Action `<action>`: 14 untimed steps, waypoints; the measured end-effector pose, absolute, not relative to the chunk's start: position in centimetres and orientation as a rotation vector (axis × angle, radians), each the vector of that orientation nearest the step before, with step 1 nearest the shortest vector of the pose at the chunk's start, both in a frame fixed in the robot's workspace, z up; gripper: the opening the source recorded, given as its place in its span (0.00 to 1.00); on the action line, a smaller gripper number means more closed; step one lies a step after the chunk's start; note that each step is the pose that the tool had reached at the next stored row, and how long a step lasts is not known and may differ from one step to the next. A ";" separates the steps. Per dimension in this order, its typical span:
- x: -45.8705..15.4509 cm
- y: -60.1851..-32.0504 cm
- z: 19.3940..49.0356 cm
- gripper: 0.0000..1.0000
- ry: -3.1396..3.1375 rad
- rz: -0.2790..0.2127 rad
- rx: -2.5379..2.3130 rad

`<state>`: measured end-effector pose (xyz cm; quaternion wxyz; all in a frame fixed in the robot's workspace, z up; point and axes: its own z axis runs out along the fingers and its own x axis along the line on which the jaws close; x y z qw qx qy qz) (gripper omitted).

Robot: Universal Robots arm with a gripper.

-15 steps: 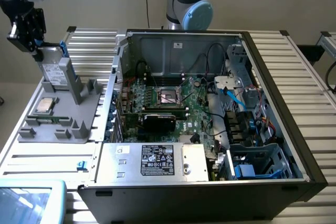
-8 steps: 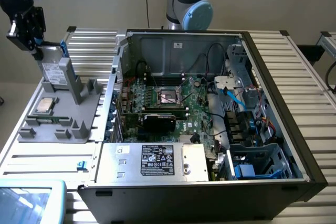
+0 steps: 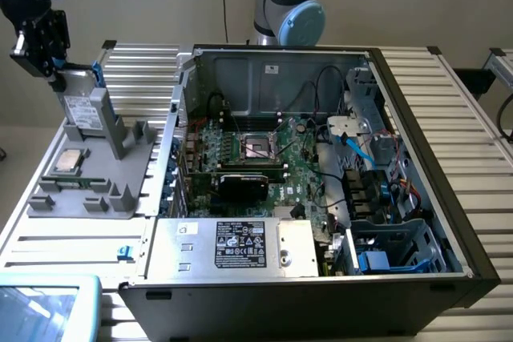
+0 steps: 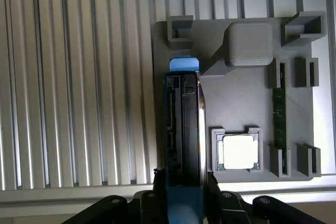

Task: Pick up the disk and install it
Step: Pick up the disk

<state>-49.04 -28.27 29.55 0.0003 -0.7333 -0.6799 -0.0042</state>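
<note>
The disk (image 3: pixel 80 110) is a grey drive with a white label and blue rails, held upright over the grey fixture (image 3: pixel 88 194) at the exterior view's left. My gripper (image 3: pixel 58 78) comes down from above and is shut on its upper end. In the wrist view the disk (image 4: pixel 184 124) shows edge-on, running away from the camera between my two black fingers (image 4: pixel 157 182), with its blue tab at the far end. Its lower end is beside the fixture's upright block (image 3: pixel 116 130); I cannot tell whether it still rests there.
The fixture also holds a square silver CPU chip (image 4: pixel 240 151) and a green memory stick (image 4: pixel 279 114). The open computer case (image 3: pixel 321 158) fills the exterior view's middle and right, with a silver labelled box (image 3: pixel 232 246) and a drive cage (image 3: pixel 393 250) at its front. Ribbed table (image 4: pixel 73 77) surrounds.
</note>
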 end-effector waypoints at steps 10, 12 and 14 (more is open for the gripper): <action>-49.0 -28.3 29.5 0.58 -2.133 -0.013 -2.306; -49.0 -28.3 29.5 0.58 -2.128 -0.013 -2.311; -49.0 -28.3 29.5 0.58 -2.121 -0.013 -2.317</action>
